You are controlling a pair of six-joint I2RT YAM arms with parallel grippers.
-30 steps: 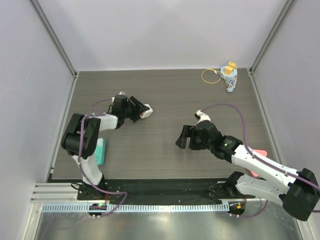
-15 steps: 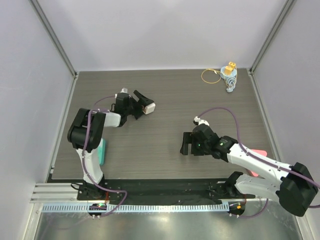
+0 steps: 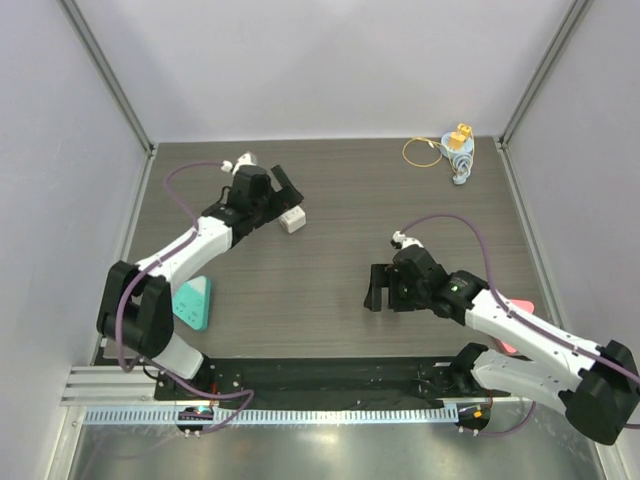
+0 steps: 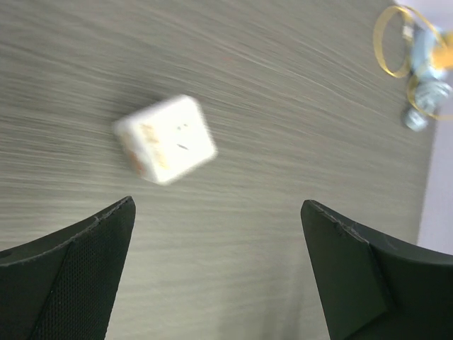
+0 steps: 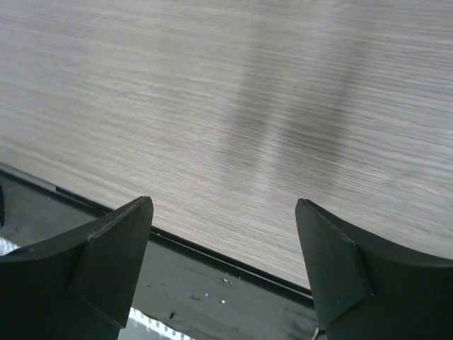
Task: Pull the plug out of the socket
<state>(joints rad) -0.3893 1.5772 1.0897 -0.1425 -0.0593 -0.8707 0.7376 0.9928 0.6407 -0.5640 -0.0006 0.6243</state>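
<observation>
The socket (image 3: 292, 220), a small white cube with slots and an orange mark on one face, lies free on the dark wood table; the left wrist view blurs the socket (image 4: 166, 139). My left gripper (image 3: 283, 203) hovers just behind it, open, and nothing sits between the fingers of this gripper (image 4: 218, 204). My right gripper (image 3: 373, 286) is open and empty over the middle-right of the table; seen from the wrist, the right gripper (image 5: 223, 202) hangs near the table's front edge. The plug is out of view.
A yellow-and-blue object (image 3: 459, 150) with a yellow ring (image 3: 421, 152) lies at the far right corner. A teal piece (image 3: 192, 303) rests by the left arm's base, and a pink piece (image 3: 516, 308) shows under the right arm. A black rail (image 5: 212, 283) borders the near edge.
My left gripper has opened and let go of the white socket, which now lies on the table, and the arm has risen. The right gripper drew back slightly.
</observation>
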